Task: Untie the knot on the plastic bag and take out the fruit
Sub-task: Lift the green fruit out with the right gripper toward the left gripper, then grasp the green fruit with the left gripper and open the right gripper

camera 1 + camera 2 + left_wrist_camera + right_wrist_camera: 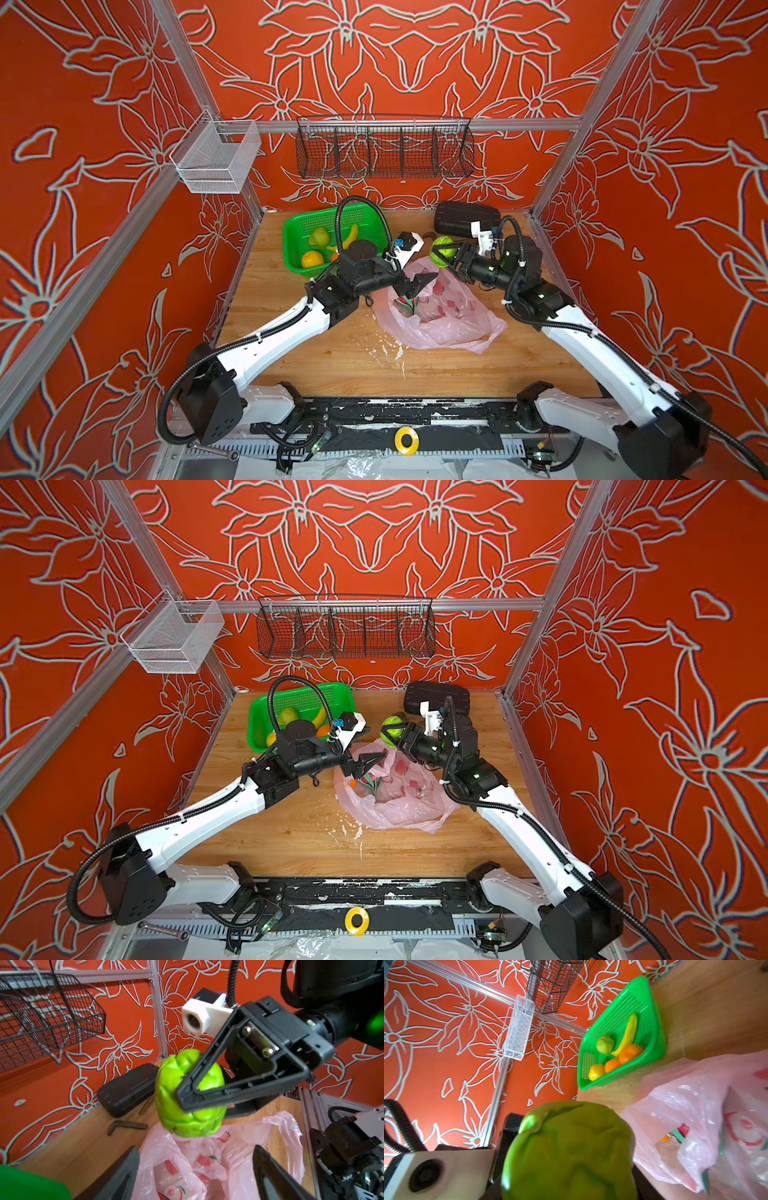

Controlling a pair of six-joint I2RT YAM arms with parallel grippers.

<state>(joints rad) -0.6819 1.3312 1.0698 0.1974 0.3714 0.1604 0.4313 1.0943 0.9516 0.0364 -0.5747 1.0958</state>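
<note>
The pink plastic bag (pixel 440 324) (pixel 399 808) lies crumpled mid-table with its mouth gaping; the knot is out of view. Inside it I see a pink-red dragon fruit (pixel 370 781) and a bit of an orange (pixel 664 1138). My right gripper (pixel 438 255) is shut on a green fruit (pixel 444 243) (pixel 182 1109) (pixel 569 1153), held in the air over the bag's far edge. My left gripper (pixel 426 284) (pixel 196 1148) hangs open over the bag's mouth (pixel 207 1163), its fingers (pixel 124 1172) on either side of the plastic and holding nothing.
The green basket (pixel 291 245) (pixel 658 1032) at the back left holds a green fruit, a banana, a yellow fruit and oranges. A black case (pixel 465 218) lies at the back, with a hex key (pixel 126 1126) beside it. Wire baskets (pixel 384 149) hang on the wall. White crumbs (pixel 386 349) lie in front of the bag.
</note>
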